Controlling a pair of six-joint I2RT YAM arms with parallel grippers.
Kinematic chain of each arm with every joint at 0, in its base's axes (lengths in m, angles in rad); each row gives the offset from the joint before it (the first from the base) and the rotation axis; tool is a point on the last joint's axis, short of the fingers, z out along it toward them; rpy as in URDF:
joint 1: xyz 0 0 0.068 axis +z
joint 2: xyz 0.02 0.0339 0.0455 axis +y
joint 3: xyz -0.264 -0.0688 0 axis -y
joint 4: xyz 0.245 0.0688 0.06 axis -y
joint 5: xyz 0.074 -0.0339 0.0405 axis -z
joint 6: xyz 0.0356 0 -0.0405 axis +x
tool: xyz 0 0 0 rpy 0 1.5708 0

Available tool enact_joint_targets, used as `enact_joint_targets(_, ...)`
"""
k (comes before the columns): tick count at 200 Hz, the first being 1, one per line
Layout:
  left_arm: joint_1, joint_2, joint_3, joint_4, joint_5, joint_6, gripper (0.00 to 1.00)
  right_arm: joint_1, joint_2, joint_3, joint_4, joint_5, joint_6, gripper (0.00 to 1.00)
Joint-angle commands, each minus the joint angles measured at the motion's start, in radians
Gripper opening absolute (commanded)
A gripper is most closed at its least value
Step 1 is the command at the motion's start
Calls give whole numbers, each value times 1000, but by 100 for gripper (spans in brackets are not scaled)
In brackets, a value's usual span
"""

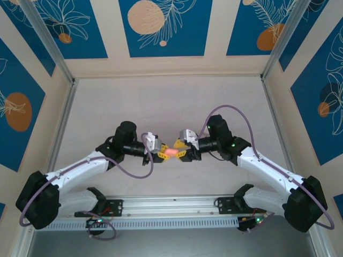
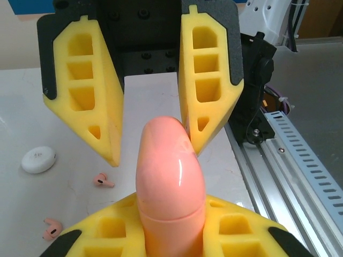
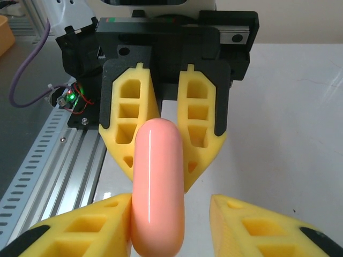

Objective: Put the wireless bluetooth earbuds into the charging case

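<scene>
Charging case (image 1: 170,152), salmon pink and smooth with rounded ends, is in the air above the middle of the table (image 1: 161,107), held between two robot arms that meet tip to tip; seen from above, the left tool (image 1: 162,152) reaches in from the left and the right tool (image 1: 180,151) from the right, with the case glowing pink between them. Seen from the left wrist, the left tool's yellow foam fingers (image 2: 123,227) are pressed against both sides of the case, clamping its lower part; a thin seam runs across the case just above them, and the lid looks shut. Seen from the right wrist, the right tool's fingers (image 3: 80,230) are spread apart around the near end of the case; one finger touches the case, while the other stands clear with a gap of bare table showing. Two wireless bluetooth earbuds lie loose on the table, seen from the left wrist: one pale pink bud (image 2: 103,180) and a second (image 2: 52,229) nearer the camera; a white rounded pebble-shaped object (image 2: 38,159) rests near them.
</scene>
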State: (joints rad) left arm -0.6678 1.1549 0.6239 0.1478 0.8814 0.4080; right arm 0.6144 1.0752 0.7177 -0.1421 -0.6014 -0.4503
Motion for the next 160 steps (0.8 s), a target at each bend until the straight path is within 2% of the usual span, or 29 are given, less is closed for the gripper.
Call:
enact_joint_targets(1,2,-15,-8,-37,34,36,19,-26,-23,-7,36,33,36,40)
enact_joint_targets(46,2,-17,-22,-25,31,34,18,-72,-35,-26,100,6,107,40)
enact_joint_targets(107,4,-14,-71,94,11,-16,17,-93,-36,-33,102,-18,137,41)
enact_joint_targets(135,6,-3,-114,206,-41,-66,17,-102,-50,-32,93,-22,168,41)
enact_joint_targets(160,11,16,-185,393,-97,-137,17,-122,-65,-39,90,32,268,41)
